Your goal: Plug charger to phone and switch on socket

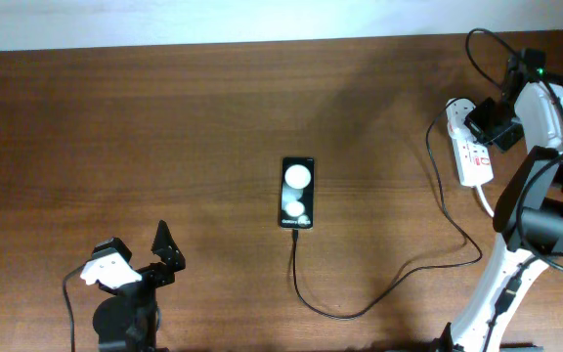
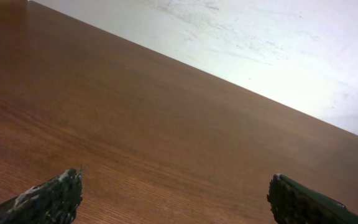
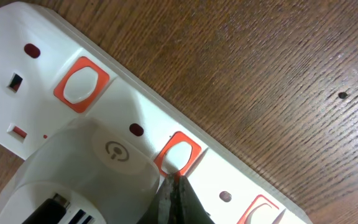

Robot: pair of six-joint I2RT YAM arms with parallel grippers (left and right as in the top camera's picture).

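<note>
Switching step: charger [image 3: 73, 177] seated, apparently, in phone [image 1: 297, 193] at bench [image 1: 115, 117] centre; right gripper [image 3: 174, 182], pinched narrow, is set against a switch [image 3: 179, 154] on the socket [image 3: 123, 99], where a firm press is required; left gripper [image 2: 173, 194] is held wide.

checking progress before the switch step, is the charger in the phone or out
In, it seems: the charger cable meets the bottom edge of the phone with no visible gap.

Socket [image 3: 129, 102] white w/ orange switches [image 3: 81, 84]; phone [image 1: 297, 193] blk, white spots [image 1: 299, 176].
</note>
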